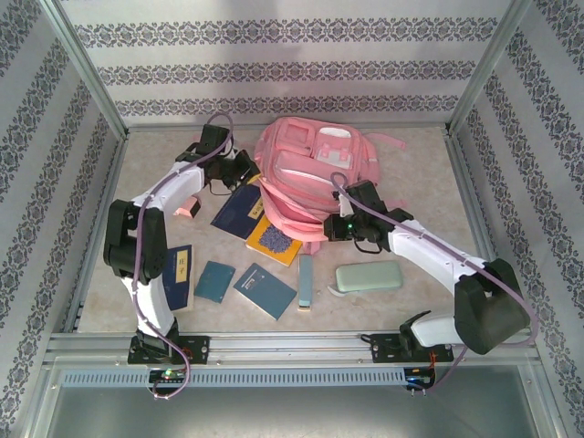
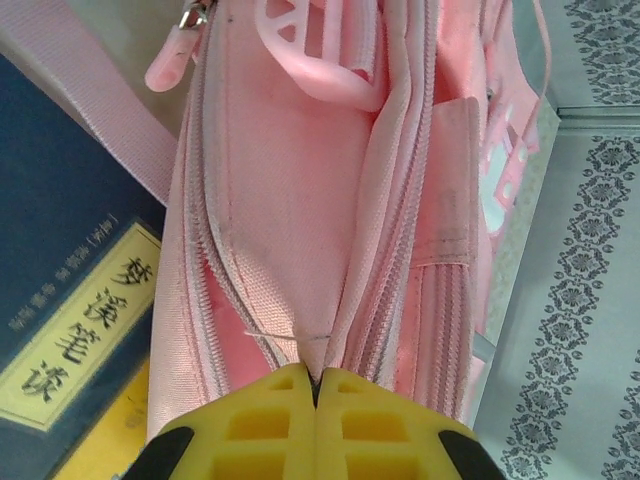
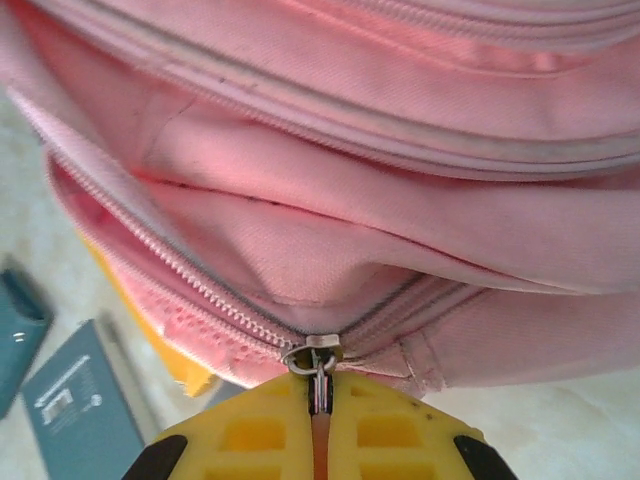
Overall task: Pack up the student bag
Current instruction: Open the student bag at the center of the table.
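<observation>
The student bag (image 1: 310, 169), a large pink backpack, lies at the back middle of the table with its zip partly open. At the bag's left side, my left gripper (image 1: 245, 170) is shut, and its yellow fingertips (image 2: 315, 385) pinch a fold of pink fabric beside the zip teeth. My right gripper (image 1: 339, 224) is at the bag's near edge. It is shut (image 3: 320, 405) on the metal zipper pull (image 3: 319, 378), which hangs from the slider (image 3: 313, 353). The main compartment (image 3: 250, 250) gapes to the left of the slider.
A dark blue book (image 1: 239, 210) and a yellow book (image 1: 274, 239) lie partly under the bag's left front. Two teal books (image 1: 213, 281) (image 1: 265, 290), a blue-and-yellow book (image 1: 180, 276), a slim teal box (image 1: 305, 279) and a pale green pencil case (image 1: 368, 276) lie in front. A pink item (image 1: 189, 208) sits at the left.
</observation>
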